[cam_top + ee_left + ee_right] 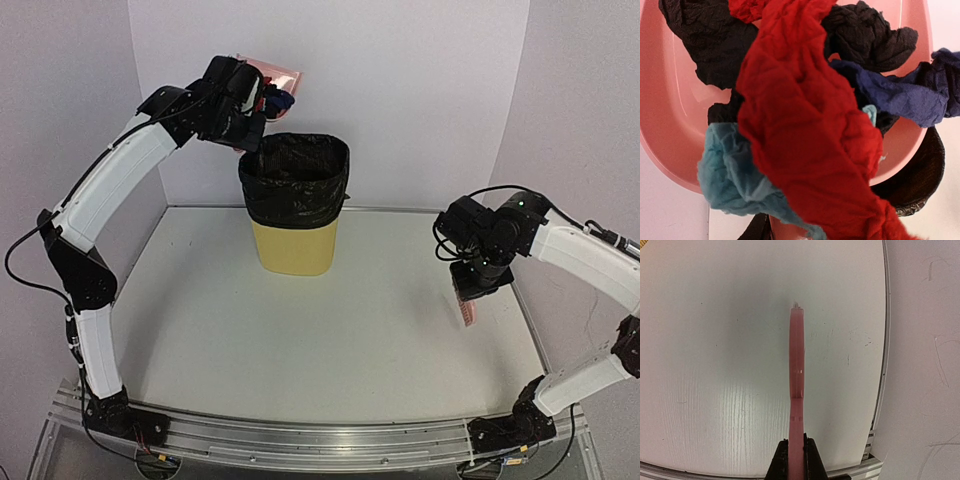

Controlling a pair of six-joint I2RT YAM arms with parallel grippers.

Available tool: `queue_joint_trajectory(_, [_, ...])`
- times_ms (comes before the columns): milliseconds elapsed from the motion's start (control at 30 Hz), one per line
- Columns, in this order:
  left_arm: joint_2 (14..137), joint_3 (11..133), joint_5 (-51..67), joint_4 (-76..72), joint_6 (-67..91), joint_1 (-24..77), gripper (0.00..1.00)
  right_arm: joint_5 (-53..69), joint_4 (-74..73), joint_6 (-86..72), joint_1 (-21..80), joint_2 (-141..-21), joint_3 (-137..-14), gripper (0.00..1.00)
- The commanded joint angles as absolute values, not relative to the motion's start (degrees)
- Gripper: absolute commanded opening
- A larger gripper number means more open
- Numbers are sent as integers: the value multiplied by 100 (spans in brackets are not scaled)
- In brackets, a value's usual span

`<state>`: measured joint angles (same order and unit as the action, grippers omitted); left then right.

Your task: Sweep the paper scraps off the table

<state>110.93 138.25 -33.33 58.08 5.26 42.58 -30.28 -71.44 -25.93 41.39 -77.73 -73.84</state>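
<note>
Scraps first: the paper scraps [805,135] sit heaped in the pink dustpan [660,125], raised off the table [300,340]. They are thin, crumpled and matte. One long red wad lies across the middle, with a light teal one at its lower left, black-looking ones above and a navy one to the right. The dustpan is smooth, glossy plastic with a rounded lip.

My left gripper [240,95] carries that dustpan high, clamped on its near end. The top camera shows the pan tipped, just above and behind the rim of the bin [295,250]. The bin is a pale yellow tapered tub, its mouth wrapped in a wrinkled black liner [295,170].

My left wrist camera shows a black fingertip at the bottom edge, plus scraps, pan and a curve of black liner at lower right. The top camera gives the scraps as just a red and navy smudge at the pan's edge.

My right gripper [796,445] is closed tight on the pink brush [797,365]. My right wrist camera shows the brush edge-on as a narrow, stiff strip over the white matte tabletop with its faint grain. From above, the brush hangs low over the table's right side, well apart from the bin. A ribbed metal rail [300,440] runs along the front edge.
</note>
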Motion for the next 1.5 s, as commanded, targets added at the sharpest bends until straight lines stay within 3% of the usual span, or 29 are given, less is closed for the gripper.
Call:
queue_joint_trajectory(0, [11506,14173,-3861,5370,-115,4195,0,-2944,-7118,-2573,4113,-7651,-7391,0])
queue_joint_trajectory(467, [12081,14161,-4810,4696,-1383,4139,0,-2926,-7112,-2610,4113,-7759,-7349,0])
queue_joint_trajectory(733, [11901,12939,-5841,2953,-3638,4204,0,-2979,-7118,-2630,4113,-7791,-7339,0])
queue_joint_trajectory(1167, [11953,12507,-6486,147,-6446,4376,0,-2835,-7117,-2707,4113,-7758,-7317,0])
queue_joint_trajectory(1467, [11883,12355,-6488,-1018,-7461,4612,0,-2862,-7113,-2731,4113,-7637,-7273,0])
